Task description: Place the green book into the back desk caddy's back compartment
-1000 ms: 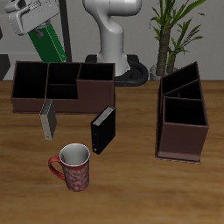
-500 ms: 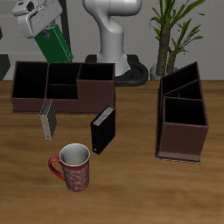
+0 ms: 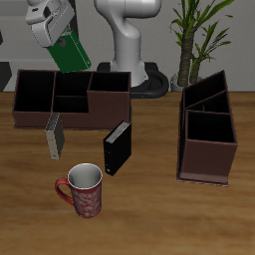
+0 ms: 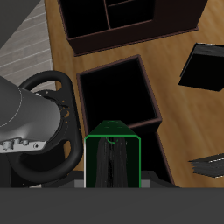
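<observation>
The claw [image 3: 62, 40] is clamped on the green book [image 3: 71, 53], which hangs tilted in the air above the far rim of the back desk caddy [image 3: 70, 98], clear of the bench [image 3: 149, 199]. In the wrist view the green book [image 4: 113, 159] fills the space between the fingers, with an open black compartment of the caddy [image 4: 118, 92] just beyond it. The step in hand appears to be the carry and alignment before lowering. To do it well, the book's tilt should probably be taken out, so that its thin edge runs parallel to the walls of the back compartment, before any descent; a skewed book could catch on a divider or the rim. The grey book [image 3: 54, 134], black book [image 3: 118, 147], red mug [image 3: 84, 189] and second caddy [image 3: 206, 134] stand well apart and pose no obstruction.
</observation>
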Controlling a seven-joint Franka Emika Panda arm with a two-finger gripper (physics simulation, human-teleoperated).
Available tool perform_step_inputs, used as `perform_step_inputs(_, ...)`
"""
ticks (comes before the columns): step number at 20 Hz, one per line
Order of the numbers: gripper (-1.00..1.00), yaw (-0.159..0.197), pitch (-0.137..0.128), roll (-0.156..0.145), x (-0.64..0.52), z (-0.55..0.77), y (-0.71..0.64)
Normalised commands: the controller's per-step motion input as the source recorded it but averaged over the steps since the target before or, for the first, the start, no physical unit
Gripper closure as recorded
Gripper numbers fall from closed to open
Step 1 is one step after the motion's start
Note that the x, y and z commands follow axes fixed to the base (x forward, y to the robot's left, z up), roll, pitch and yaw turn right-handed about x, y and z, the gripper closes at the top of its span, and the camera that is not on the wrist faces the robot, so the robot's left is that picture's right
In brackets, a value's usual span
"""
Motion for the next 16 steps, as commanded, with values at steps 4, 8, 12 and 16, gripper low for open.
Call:
perform_step_inputs(4, 1.0, 0.089, 0.012, -0.051, 0.01, 0.03, -0.15)
perform_step_inputs(8, 1.0, 0.07, 0.005, -0.061, -0.02, 0.06, -0.2)
perform_step_inputs(12, 1.0, 0.019, -0.01, -0.029, -0.03, 0.08, -0.17)
perform_step_inputs(16, 1.0, 0.027, -0.036, -0.043, 0.01, 0.15, -0.21)
